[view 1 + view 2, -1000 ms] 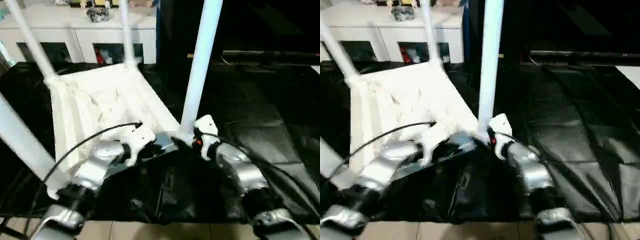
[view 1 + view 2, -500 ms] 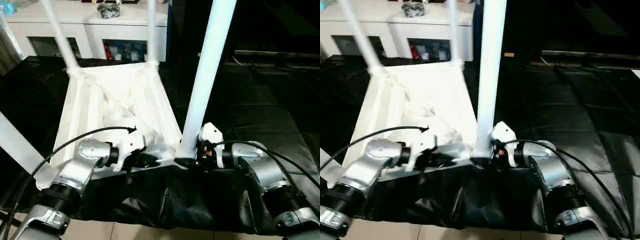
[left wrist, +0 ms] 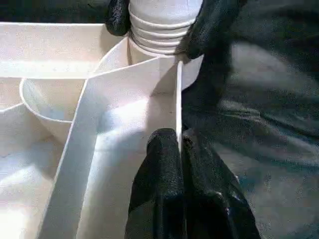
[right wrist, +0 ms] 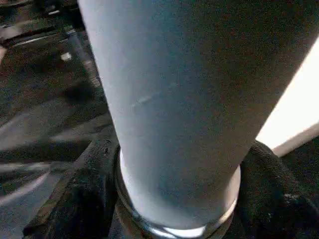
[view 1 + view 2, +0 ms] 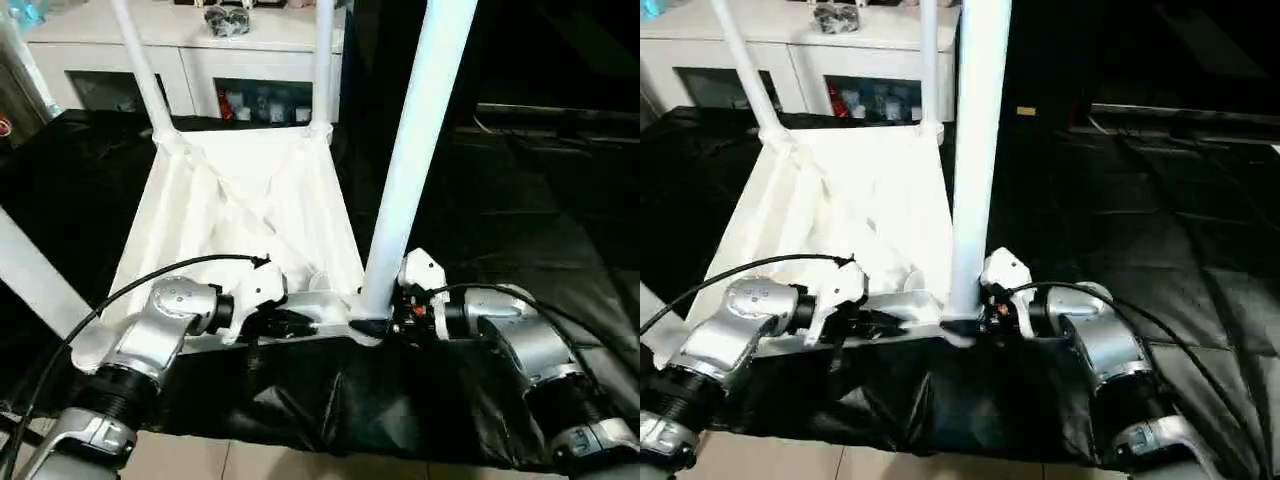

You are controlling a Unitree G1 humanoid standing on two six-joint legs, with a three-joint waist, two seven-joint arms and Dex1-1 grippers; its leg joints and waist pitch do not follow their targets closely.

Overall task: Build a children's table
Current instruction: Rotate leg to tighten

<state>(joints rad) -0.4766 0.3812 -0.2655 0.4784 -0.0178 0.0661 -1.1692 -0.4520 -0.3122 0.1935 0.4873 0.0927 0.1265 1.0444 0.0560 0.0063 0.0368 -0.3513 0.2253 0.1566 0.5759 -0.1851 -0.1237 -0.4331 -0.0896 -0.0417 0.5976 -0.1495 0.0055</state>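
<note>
Left gripper [image 3: 180, 144] pinched shut on the tabletop's near rim; right gripper [image 3: 154, 22] clasping the base of the near-right leg [image 5: 415, 160].

Upside down on the black-draped work table [image 5: 520, 230], the children's table [image 5: 245, 215] shows its white plastic underside, with ribs crossing diagonally and rounded sockets at the corners. Four long white tapered legs stand up from those sockets, two at the far end by the white cabinet [image 5: 200, 55]. At the near-right corner socket [image 3: 149, 55], the leg's ridged foot sits between the right gripper's black fingers.
</note>
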